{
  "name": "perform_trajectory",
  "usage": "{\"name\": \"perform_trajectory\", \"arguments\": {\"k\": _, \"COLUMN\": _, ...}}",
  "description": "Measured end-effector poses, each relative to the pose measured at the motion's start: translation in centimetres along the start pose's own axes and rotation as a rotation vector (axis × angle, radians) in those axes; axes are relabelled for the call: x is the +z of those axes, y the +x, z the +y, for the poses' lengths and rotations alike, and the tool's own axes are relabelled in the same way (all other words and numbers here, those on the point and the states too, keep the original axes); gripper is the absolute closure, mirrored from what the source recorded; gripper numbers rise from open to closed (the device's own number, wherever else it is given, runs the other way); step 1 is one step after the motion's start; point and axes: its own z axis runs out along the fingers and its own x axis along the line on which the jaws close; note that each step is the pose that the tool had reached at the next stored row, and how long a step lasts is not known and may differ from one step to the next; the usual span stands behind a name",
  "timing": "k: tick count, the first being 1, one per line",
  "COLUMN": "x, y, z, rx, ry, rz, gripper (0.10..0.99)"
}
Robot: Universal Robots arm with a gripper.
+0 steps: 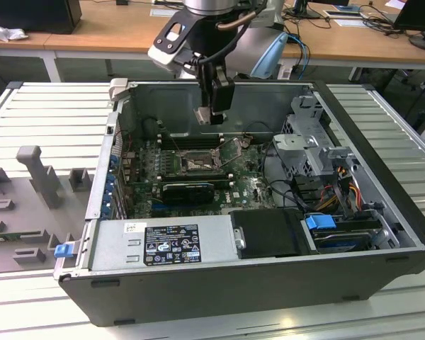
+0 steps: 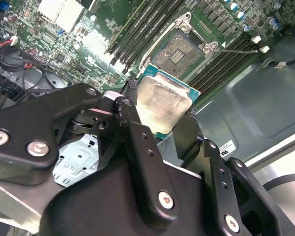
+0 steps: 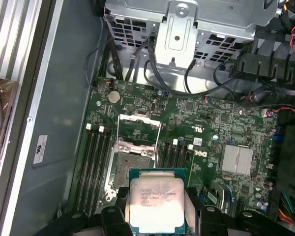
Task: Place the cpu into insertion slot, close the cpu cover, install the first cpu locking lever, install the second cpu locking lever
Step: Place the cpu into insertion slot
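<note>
Silvery-beige metal, dull and faintly smudged, tops the cpu [image 2: 163, 101], a flat square plate seated on a thin green rim. My end effector [image 2: 160, 115] pinches it by two opposite edges between matte black fingers [image 2: 132, 130] studded with small screws. The chip hangs clear of the green motherboard [image 3: 211, 128] inside the open grey sheet-steel computer case [image 1: 163, 106].

The insertion slot [image 2: 183, 49] sits below and just beside the chip. It is a dark square recess with a fine grid of contacts inside a bright metal rim. In the first wrist view the chip overlaps the slot's near edge. The cpu cover [image 3: 140, 129], a thin metal frame with a square window, is swung open beyond the slot.

My main worry is those contacts. If the chip comes down tilted, or turned off the slot's corners, one corner could dig in and bend them. The hold is only on thin, smooth edges, so a slip would drop the chip onto the board. The long black memory slots [image 3: 96, 162] flank the socket closely, and a finger could catch on them.
</note>
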Motion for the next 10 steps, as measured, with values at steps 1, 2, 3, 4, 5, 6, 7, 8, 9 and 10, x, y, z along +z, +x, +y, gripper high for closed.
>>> {"name": "perform_trajectory", "arguments": {"k": 1, "x": 0.03, "y": 0.0, "z": 0.0, "rx": 0.004, "ry": 0.0, "rz": -0.0004, "gripper": 0.557}}
{"name": "perform_trajectory", "arguments": {"k": 2, "x": 0.06, "y": 0.0, "z": 0.0, "rx": 0.007, "ry": 0.0, "rz": -0.0007, "gripper": 0.557}}
{"name": "perform_trajectory", "arguments": {"k": 3, "x": 0.08, "y": 0.0, "z": -0.01, "rx": 0.009, "ry": 0.0, "rz": -0.0009, "gripper": 0.557}}
{"name": "perform_trajectory", "arguments": {"k": 4, "x": 0.11, "y": 0.0, "z": -0.01, "rx": 0.011, "ry": 0.0, "rz": -0.0011, "gripper": 0.557}}
{"name": "perform_trajectory", "arguments": {"k": 5, "x": 0.13, "y": 0.0, "z": -0.01, "rx": 0.013, "ry": 0.0, "rz": -0.0012, "gripper": 0.557}}
{"name": "perform_trajectory", "arguments": {"k": 6, "x": 0.16, "y": 0.0, "z": -0.01, "rx": 0.016, "ry": 0.0, "rz": -0.0015, "gripper": 0.557}}
{"name": "perform_trajectory", "arguments": {"k": 7, "x": 0.21, "y": -0.01, "z": -0.02, "rx": 0.02, "ry": 0.0, "rz": -0.0019, "gripper": 0.557}}
{"name": "perform_trajectory", "arguments": {"k": 8, "x": 0.23, "y": -0.01, "z": -0.02, "rx": 0.022, "ry": 0.0, "rz": -0.0021, "gripper": 0.557}}
{"name": "perform_trajectory", "arguments": {"k": 9, "x": 0.25, "y": 0.0, "z": -0.02, "rx": 0.024, "ry": 0.0, "rz": -0.0022, "gripper": 0.557}}
{"name": "perform_trajectory", "arguments": {"k": 10, "x": 0.29, "y": 0.0, "z": -0.02, "rx": 0.026, "ry": 0.0, "rz": -0.0024, "gripper": 0.557}}
